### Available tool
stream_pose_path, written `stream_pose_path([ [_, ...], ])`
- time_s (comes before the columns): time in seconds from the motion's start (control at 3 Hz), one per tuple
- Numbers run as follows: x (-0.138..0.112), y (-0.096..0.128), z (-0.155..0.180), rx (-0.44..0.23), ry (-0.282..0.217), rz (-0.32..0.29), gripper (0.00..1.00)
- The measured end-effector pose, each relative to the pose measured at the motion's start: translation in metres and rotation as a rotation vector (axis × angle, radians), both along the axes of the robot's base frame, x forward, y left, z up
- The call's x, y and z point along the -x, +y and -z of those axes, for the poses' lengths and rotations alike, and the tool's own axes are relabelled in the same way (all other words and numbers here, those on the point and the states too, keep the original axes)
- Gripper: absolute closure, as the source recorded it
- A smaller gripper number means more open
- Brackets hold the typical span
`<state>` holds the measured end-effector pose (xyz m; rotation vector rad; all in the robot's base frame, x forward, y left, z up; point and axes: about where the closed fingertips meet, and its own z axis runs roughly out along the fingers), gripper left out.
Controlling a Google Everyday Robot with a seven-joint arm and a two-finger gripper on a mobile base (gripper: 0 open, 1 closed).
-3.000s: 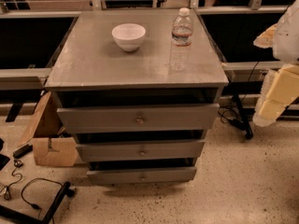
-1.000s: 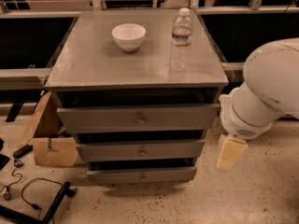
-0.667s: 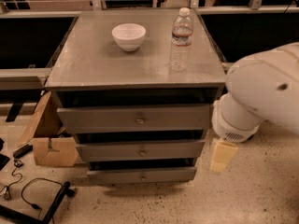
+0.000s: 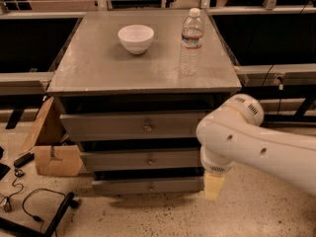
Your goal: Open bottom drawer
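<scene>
The bottom drawer (image 4: 143, 185) is the lowest of three grey drawers in the cabinet, with a slim front panel and a small round knob (image 4: 150, 185). It sits shut, with a dark gap between it and the middle drawer (image 4: 140, 159). My white arm (image 4: 256, 144) reaches in from the right, and my gripper (image 4: 213, 185) hangs pale and pointing down at the right end of the bottom drawer's front, well right of the knob.
A white bowl (image 4: 136, 38) and a clear water bottle (image 4: 190, 41) stand on the cabinet top (image 4: 98, 68). A cardboard box (image 4: 52, 147) and black cables (image 4: 34, 206) lie on the floor to the left. Black benches run behind.
My arm has swung in from the right and moved left and down; the gripper now sits at the right end of the bottom drawer. The drawers have not moved.
</scene>
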<state>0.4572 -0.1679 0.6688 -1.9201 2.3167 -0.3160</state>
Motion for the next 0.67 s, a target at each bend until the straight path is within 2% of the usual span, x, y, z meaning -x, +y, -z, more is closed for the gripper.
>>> stream_pose_path([
  [0.33,0.0027,0.0054,0.0477,0.013,0.020,-0.002,0.00],
  [0.67,0.0027,0.0054,0.0477,0.013,0.020,-0.002,0.00],
])
